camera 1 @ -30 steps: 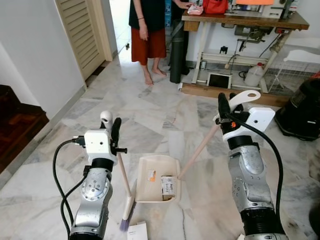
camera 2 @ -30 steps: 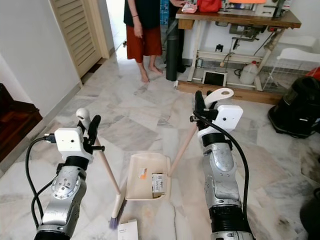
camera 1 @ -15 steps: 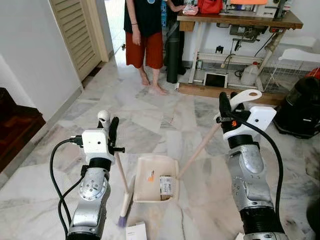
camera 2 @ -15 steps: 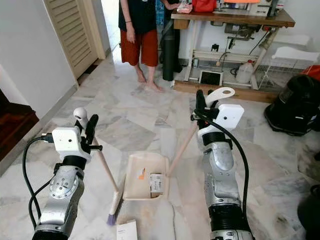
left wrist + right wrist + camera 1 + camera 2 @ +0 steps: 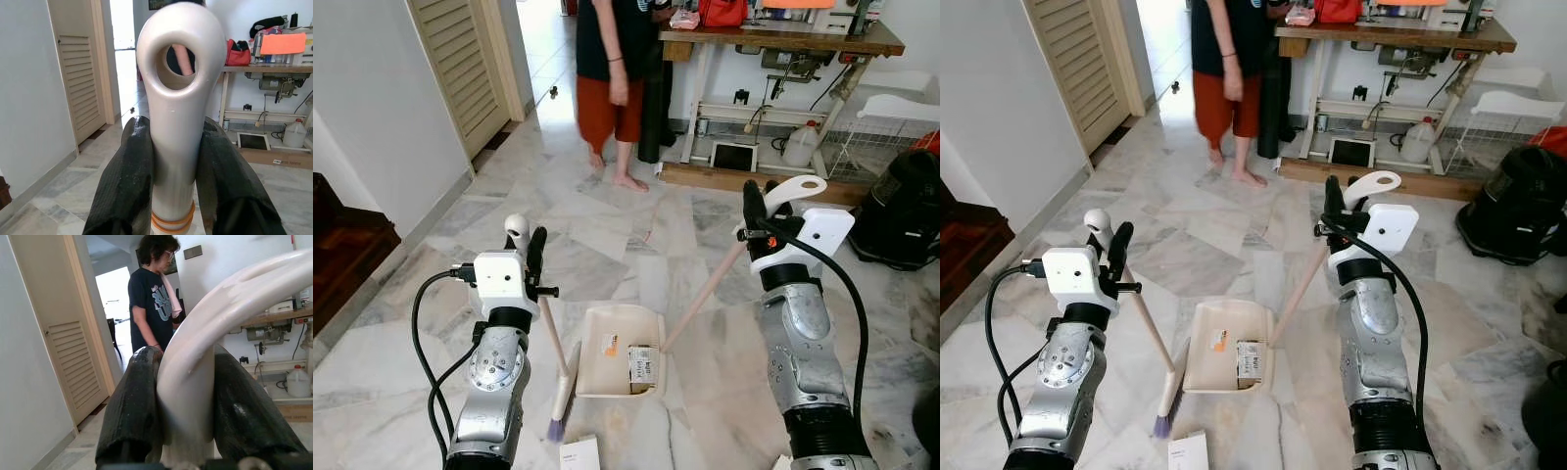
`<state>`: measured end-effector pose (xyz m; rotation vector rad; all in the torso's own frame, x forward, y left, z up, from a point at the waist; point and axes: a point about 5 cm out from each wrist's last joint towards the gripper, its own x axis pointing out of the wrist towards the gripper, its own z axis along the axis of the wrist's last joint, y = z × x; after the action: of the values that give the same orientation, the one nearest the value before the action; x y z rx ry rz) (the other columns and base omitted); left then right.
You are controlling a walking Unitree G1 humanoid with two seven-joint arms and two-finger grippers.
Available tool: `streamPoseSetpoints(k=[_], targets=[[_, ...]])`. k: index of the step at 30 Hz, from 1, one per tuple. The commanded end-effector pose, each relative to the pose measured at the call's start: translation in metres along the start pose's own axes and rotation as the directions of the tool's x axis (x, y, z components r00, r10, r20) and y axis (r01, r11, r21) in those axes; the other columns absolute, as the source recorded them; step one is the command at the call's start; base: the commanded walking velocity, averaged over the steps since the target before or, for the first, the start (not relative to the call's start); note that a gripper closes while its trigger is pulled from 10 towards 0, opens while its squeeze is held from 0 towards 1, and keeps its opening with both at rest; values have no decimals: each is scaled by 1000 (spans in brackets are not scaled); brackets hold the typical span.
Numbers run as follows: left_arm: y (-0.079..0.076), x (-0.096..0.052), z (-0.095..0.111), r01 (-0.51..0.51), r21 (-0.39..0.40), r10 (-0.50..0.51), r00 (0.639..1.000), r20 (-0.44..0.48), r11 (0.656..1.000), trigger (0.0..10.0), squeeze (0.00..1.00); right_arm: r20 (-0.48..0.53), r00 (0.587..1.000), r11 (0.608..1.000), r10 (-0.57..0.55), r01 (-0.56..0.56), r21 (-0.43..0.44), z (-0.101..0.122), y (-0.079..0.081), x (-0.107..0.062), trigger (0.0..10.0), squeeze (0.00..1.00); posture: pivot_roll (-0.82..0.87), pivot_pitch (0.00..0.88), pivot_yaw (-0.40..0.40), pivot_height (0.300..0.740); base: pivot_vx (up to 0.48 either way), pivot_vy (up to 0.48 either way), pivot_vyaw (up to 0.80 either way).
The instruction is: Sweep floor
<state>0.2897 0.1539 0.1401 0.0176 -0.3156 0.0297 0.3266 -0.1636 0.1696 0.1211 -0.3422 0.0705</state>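
Left gripper (image 5: 527, 238): still clamped on broom (image 5: 555, 360) handle.
Right gripper (image 5: 756, 208): still clamped on dustpan (image 5: 615, 352) handle.
Person (image 5: 616, 78): stepped right since earlier.

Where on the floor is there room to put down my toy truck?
Bare marble lies between the louvred door and the left gripper, and right of the right arm up to the black vacuum. It is crowded around the dustpan, the broom and under the table.
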Motion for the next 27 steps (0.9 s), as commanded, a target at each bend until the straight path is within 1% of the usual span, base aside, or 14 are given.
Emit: streamPoseSetpoints(k=[1,8,18,27], targets=[[1,5,7,-3,-5,3,999,41,1000,10000,0,62,998,1000,2,-2,10,14,2,6,10000,0,-19,0,22,740,0,0,0],[-3,6,6,7,-3,-7,999,43,1000,10000,0,68,998,1000,-11,10,6,15,0,6,10000,0,-25,0,22,740,0,0,0],[-1,8,8,3,3,-3,999,53,1000,10000,0,75,997,1000,-14,13,6,16,0,8,10000,0,-20,0,21,740,-321,0,0],[-3,8,7,6,-1,-6,999,53,1000,10000,0,73,997,1000,-2,1,5,16,1,10,10000,0,-19,0,17,740,-312,0,0]])
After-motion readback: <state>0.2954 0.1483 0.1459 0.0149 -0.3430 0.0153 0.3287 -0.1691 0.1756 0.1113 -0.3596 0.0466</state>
